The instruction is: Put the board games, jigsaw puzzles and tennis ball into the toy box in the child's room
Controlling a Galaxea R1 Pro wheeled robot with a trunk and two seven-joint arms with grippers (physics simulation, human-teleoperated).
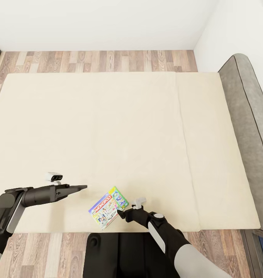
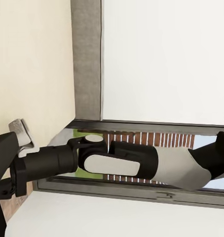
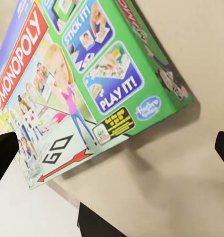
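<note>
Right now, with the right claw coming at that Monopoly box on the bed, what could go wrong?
1. The Monopoly box lies flat near the edge of the bed, one corner about at the edge. A push from the right claw could slide it onto the floor.
2. The box looks wide and flat, and the claw's tips sit at its corner, so a grip there may twist or slip.
3. The left claw hovers close by and could get in the way.
</note>
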